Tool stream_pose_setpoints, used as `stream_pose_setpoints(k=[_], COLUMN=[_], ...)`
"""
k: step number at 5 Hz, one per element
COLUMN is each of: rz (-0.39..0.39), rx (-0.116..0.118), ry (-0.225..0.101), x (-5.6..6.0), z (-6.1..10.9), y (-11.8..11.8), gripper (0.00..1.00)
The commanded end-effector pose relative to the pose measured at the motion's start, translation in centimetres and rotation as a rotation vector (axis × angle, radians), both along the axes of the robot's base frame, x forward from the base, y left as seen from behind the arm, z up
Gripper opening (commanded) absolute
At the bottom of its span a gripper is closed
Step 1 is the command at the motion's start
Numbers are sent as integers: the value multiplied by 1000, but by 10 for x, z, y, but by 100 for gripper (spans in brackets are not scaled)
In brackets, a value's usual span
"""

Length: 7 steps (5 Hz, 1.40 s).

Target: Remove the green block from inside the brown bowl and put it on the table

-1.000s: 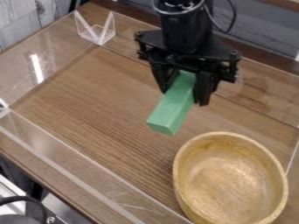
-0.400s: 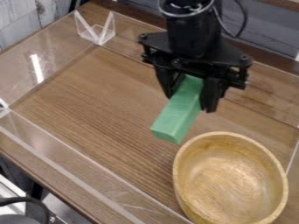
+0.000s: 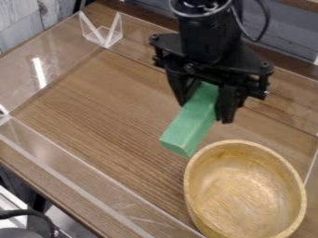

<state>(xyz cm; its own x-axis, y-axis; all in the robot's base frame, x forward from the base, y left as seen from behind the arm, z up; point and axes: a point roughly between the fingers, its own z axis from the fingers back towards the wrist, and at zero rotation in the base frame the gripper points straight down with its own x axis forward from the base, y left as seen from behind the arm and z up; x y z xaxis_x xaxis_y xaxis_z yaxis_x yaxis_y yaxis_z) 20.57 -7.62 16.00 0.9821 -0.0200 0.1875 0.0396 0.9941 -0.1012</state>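
The green block hangs tilted in the air above the table, its lower end pointing toward the front left. My black gripper is shut on the block's upper end, pointing almost straight down. The brown bowl sits on the table at the front right, below and to the right of the block, with nothing inside it. The block's lower end hovers just outside the bowl's far-left rim.
Low clear acrylic walls run along the table's left and front sides. A small clear stand sits at the back left corner. Bare wood lies to the left of the bowl.
The gripper and the held green block have drifted slightly to the right and a little nearer the bowl. The bowl has stayed where it was.
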Motion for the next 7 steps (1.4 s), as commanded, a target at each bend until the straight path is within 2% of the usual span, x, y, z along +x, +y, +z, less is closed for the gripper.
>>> stream_pose_setpoints(k=[1,2,3,4,5,7], rz=[-14,-42,-28,-54,-69,-63], rx=[-12,-11,-3,5,16,39], ry=[-42,-45,-48,-69,-81,-69], x=[-2,-5,-10,-11,-1,11], z=[13,16,12,10,2,-27], y=[-5,13,53,88,104,122], gripper=[0,0,0,0,0,0])
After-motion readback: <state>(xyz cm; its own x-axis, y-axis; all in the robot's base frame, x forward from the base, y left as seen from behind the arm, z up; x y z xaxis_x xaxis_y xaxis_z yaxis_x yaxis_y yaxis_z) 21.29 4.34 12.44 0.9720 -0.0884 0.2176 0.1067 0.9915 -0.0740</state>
